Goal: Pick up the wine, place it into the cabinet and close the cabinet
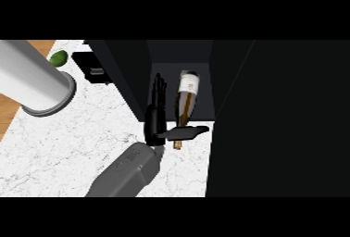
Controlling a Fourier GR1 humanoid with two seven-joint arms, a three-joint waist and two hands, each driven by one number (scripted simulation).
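Observation:
The wine bottle (188,85) lies on its side in the open compartment of the dark cabinet (273,115). Its white label is inside, and its thin neck points back out over the counter's marble top (68,148). My left hand (154,120) stands just left of the bottle, open, with straight fingers reaching into the compartment. Its thumb sticks out to the right across the bottle's neck and hides part of it. The grey forearm comes in from the lower edge. My right hand shows nowhere.
A large pale grey cylinder (34,78) stands at the upper left. Behind it lie a green fruit (58,57) and a small black box (92,67) beside the cabinet's left wall. The cabinet's dark bulk fills the whole right half.

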